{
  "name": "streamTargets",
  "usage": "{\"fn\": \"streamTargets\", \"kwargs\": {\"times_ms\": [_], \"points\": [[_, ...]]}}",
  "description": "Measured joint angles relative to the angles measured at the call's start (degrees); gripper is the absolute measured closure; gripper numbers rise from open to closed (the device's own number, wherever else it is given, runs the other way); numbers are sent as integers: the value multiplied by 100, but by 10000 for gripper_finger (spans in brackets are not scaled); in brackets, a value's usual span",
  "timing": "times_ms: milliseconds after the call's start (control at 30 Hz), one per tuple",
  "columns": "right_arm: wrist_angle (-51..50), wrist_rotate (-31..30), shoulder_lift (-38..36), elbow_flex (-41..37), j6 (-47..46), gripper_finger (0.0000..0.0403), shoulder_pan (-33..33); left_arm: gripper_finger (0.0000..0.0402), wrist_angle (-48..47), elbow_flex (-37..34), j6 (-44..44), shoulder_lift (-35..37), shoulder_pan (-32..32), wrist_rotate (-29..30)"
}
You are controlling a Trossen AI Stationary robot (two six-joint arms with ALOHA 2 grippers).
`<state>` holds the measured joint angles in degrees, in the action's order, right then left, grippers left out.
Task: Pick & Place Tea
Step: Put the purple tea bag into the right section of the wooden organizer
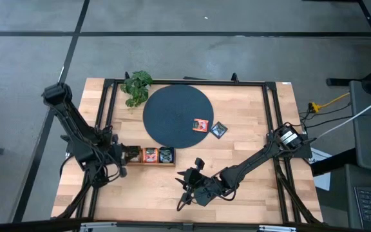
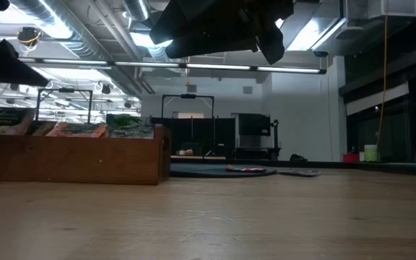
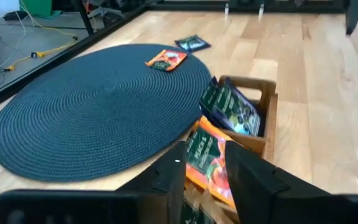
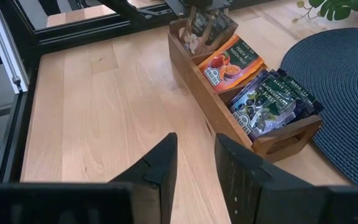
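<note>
Pale wooden table (image 1: pixel 250 187) with a black metal frame carries a large dark woven round mat (image 1: pixel 177 116), a small leafy green plant (image 1: pixel 136 87) at its far left edge, and a brown wooden compartment tray (image 1: pixel 148 156) just in front of the mat. Tea sachets stand packed in the tray — orange-red ones (image 4: pixel 232 62) in the middle compartment, dark green ones (image 4: pixel 267 102) at the end nearest the mat. One loose orange-red sachet (image 1: pixel 201 124) lies flat on the mat's right edge; a loose dark sachet (image 1: pixel 219 130) lies on bare table just beside it.

The left pincer (image 3: pixel 205 163) sits at the tray's left end, its two dark fingers parted a little, directly over the upright pale sachets. Whether it touches or grips one cannot be told. To do this step well, the fingers likely need to straddle a single sachet's top edge, then lift straight up so neighbours stay put.

The right pincer (image 4: pixel 196 155) hovers over bare table near the front edge, fingers slightly apart, holding nothing.
</note>
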<state>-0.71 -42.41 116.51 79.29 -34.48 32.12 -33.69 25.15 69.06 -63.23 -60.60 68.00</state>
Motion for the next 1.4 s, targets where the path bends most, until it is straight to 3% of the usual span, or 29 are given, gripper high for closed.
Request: {"fn": "streamTargets", "kwargs": {"times_ms": [167,233,500,733,933,1033,1133,1267,1400], "points": [[-7,-2,0,0,39,292,0,276,193,0,-46,390,6,132],[-68,-3,0,0,168,292,0,275,455,0,-224,596,60,-91],[-792,-2,-23,0,-275,292,0,286,2694,0,-2649,847,1161,-2184],[-3137,-205,-516,0,-1738,292,0,309,4138,0,-3940,499,2442,-3857],[-5574,-251,-793,2,-3263,292,-163,325,4253,291,-4072,-156,3126,-4664],[-6456,164,-765,0,-3729,294,-422,332,4247,611,-4277,-565,3269,-4857],[-6642,547,-700,-10,-3579,311,-717,340,4249,977,-4473,-940,3358,-4961],[-6667,535,-719,-4,-3014,356,-1102,354,4215,1446,-4541,-1358,3460,-5215],[-6642,743,-726,-108,-2559,395,-1538,372,3531,1846,-4546,-1558,3538,-5469]]}}
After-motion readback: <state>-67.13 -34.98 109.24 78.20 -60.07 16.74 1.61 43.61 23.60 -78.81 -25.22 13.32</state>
